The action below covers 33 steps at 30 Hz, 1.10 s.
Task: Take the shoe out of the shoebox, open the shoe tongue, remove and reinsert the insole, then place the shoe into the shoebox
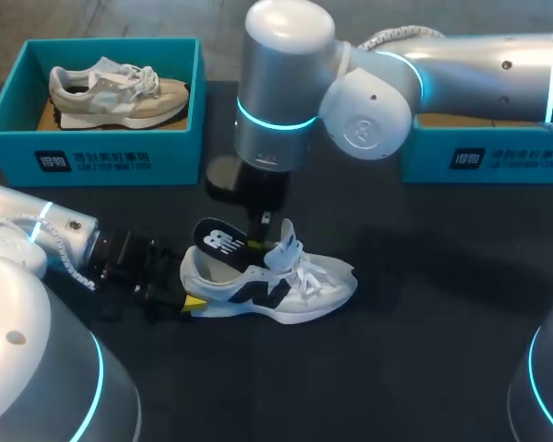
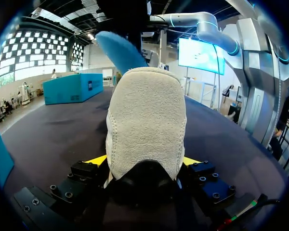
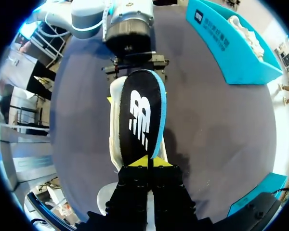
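On the table (image 1: pixel 424 313), the left fingers (image 2: pixel 97 160) clench the heel of the white shoe (image 1: pixel 300 290) from both sides. Just ahead of them, the right fingers (image 3: pixel 137 162) grasp the black insole (image 3: pixel 139 115) — it juts up out of the shoe's opening

A robotics lab, set up for a handling trial. Two silver robot arms with glowing blue-green rings, the left arm (image 1: pixel 37 241) and the right arm (image 1: pixel 378 92), reach in over a dark table (image 1: pixel 442 322). At its far side sit a teal shoebox (image 1: pixel 101 157) holding a beige shoe (image 1: pixel 111 92) and a second shoebox (image 1: pixel 498 157), partly hidden behind the right arm. Between the arms lies a white shoe (image 1: pixel 304 287) with its dark insole (image 1: pixel 219 241) sticking up.
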{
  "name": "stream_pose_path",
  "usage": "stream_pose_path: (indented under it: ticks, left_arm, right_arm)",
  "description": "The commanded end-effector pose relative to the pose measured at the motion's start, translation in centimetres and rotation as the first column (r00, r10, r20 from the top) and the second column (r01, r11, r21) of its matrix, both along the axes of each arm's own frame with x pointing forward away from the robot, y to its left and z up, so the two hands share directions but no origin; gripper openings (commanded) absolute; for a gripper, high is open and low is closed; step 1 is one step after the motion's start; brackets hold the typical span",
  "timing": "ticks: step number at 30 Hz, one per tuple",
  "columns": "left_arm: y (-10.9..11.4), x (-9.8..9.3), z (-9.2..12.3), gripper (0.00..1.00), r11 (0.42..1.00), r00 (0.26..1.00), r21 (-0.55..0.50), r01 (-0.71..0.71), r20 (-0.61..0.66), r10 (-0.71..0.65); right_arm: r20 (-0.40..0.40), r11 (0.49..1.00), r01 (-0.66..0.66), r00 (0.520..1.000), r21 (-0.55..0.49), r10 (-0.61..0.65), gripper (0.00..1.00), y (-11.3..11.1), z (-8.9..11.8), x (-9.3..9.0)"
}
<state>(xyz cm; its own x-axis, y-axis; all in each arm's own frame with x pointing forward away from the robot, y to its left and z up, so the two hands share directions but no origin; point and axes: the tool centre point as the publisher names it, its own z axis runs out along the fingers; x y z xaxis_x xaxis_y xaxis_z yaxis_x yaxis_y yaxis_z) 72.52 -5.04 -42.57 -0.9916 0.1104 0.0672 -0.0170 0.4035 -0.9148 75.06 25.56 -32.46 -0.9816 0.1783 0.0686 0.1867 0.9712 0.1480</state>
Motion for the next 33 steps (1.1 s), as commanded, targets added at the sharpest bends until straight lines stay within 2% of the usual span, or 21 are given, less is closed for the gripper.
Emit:
stream_pose_path:
  ticks: [1, 17, 22, 23, 25, 26, 28, 29, 33]
  left_arm:
    - [-0.2, 0.1, -0.6, 0.00, 1.000, 1.000, 0.001, -0.001, 0.000, 0.001]
    - [-0.2, 0.1, -0.6, 0.00, 1.000, 1.000, 0.001, -0.001, 0.000, 0.001]
    - [-0.2, 0.1, -0.6, 0.00, 1.000, 1.000, 0.001, -0.001, 0.000, 0.001]
    - [-0.2, 0.1, -0.6, 0.00, 1.000, 1.000, 0.001, -0.001, 0.000, 0.001]
    - [-0.2, 0.1, -0.6, 0.00, 1.000, 1.000, 0.001, -0.001, 0.000, 0.001]
    - [-0.2, 0.1, -0.6, 0.00, 1.000, 1.000, 0.001, -0.001, 0.000, 0.001]
    - [-0.2, 0.1, -0.6, 0.00, 1.000, 1.000, 0.001, -0.001, 0.000, 0.001]
    - [-0.2, 0.1, -0.6, 0.00, 1.000, 1.000, 0.001, -0.001, 0.000, 0.001]
    - [-0.2, 0.1, -0.6, 0.00, 1.000, 1.000, 0.001, -0.001, 0.000, 0.001]
  right_arm:
    - [0.005, 1.000, -0.008, 1.000, -0.005, 0.008, 0.00, 0.9, 0.6, 0.2]
    - [-0.014, 0.996, -0.076, 0.997, 0.039, 0.076, 0.00, 3.9, 0.7, 0.8]
    - [-0.019, 0.995, -0.082, 0.996, 0.058, 0.083, 0.00, 4.0, 0.6, 0.8]
    - [-0.031, 0.993, -0.094, 0.995, 0.078, 0.097, 0.07, 4.0, 0.6, 0.9]
    - [-0.044, 0.990, -0.098, 0.994, 0.097, 0.103, 0.03, 3.9, 0.6, 1.0]
    - [-0.050, 0.989, -0.104, 0.993, 0.106, 0.109, 0.04, 3.8, 0.6, 1.0]
    - [-0.054, 0.987, -0.107, 0.992, 0.119, 0.114, 0.27, 3.7, 0.8, 1.1]
    - [-0.058, 0.986, -0.111, 0.991, 0.125, 0.119, 0.34, 3.7, 0.9, 1.1]
    - [-0.074, 0.977, -0.126, 0.987, 0.170, 0.141, 0.39, 3.7, 1.3, 1.2]
